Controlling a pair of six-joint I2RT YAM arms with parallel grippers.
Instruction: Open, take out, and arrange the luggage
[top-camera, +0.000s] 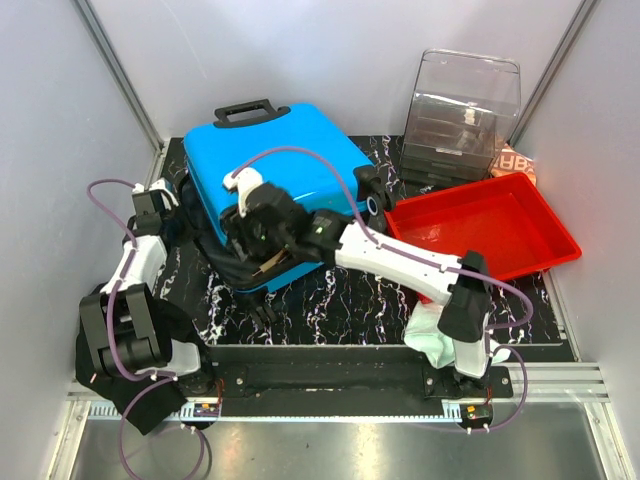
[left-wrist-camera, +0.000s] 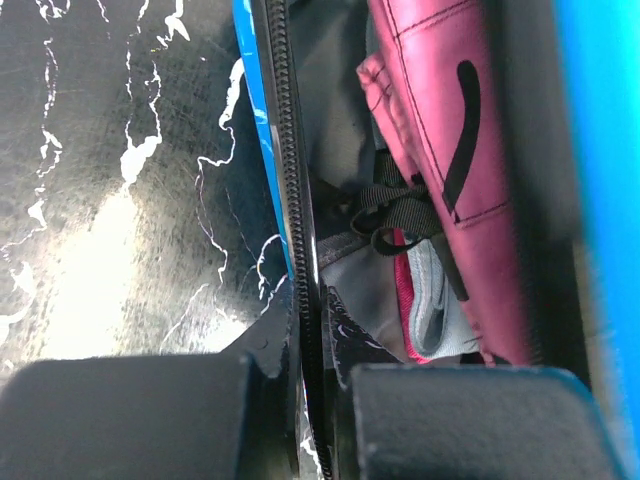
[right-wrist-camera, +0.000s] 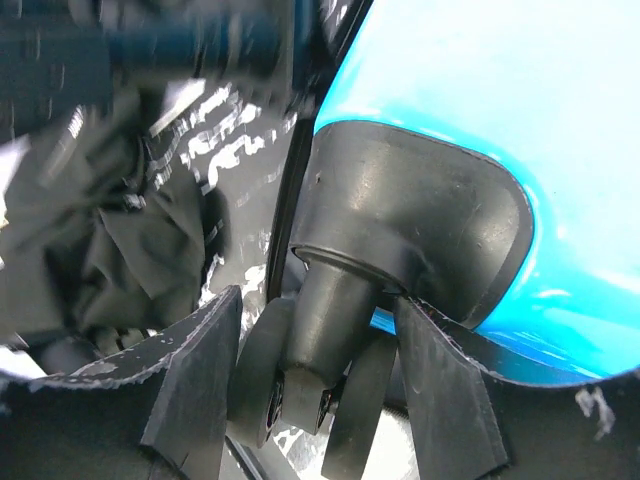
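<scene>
The bright blue suitcase (top-camera: 290, 150) lies flat on the left half of the black marbled table (top-camera: 340, 300), handle (top-camera: 245, 110) to the far side. Its lid is slightly ajar. My left gripper (top-camera: 168, 205) is at its left edge. In the left wrist view the gripper (left-wrist-camera: 308, 372) is shut on the black zipper rim (left-wrist-camera: 292, 180) of the lower shell. A dark pink cloth (left-wrist-camera: 440, 130) and a grey item (left-wrist-camera: 435, 300) show inside. My right gripper (top-camera: 248, 235) is at the near left corner; its open fingers (right-wrist-camera: 195, 370) straddle a black wheel (right-wrist-camera: 300, 370).
A red plastic tray (top-camera: 545, 215) sits to the right of the suitcase. A clear drawer box (top-camera: 465, 110) stands behind it, next to an orange packet (top-camera: 518, 160). Black cloth (top-camera: 185, 285) lies by the left arm. A white cloth (top-camera: 430, 335) lies at the right arm's base.
</scene>
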